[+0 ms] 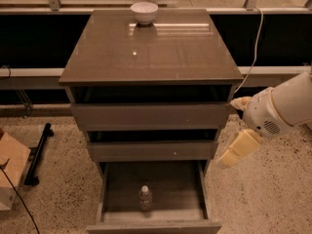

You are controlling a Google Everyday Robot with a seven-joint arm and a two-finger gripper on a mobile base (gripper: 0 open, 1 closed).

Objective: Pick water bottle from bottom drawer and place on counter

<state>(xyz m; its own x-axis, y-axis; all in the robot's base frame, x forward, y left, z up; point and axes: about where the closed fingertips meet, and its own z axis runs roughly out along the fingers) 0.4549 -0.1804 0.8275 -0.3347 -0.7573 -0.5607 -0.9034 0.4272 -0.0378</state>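
The water bottle (145, 197) stands upright, white cap up, near the front of the open bottom drawer (104, 195), lower than the gripper (231, 131) and well apart from it, inward toward the cabinet's middle. The gripper hangs outside the cabinet's side, about level with the counter top, its two cream fingers (238, 149) spread wide and holding nothing. To do this reach well, it likely needs to swing out in front of the drawer fronts, then descend into the drawer from above, clear of the drawer's near wall, and straddle the bottle just below the cap before closing. The bottle is light and narrow, so a brush from one finger could tip it. The counter (151, 57), about level with the gripper, offers a broad landing spot, with a white bowl (144, 11) at its far edge.
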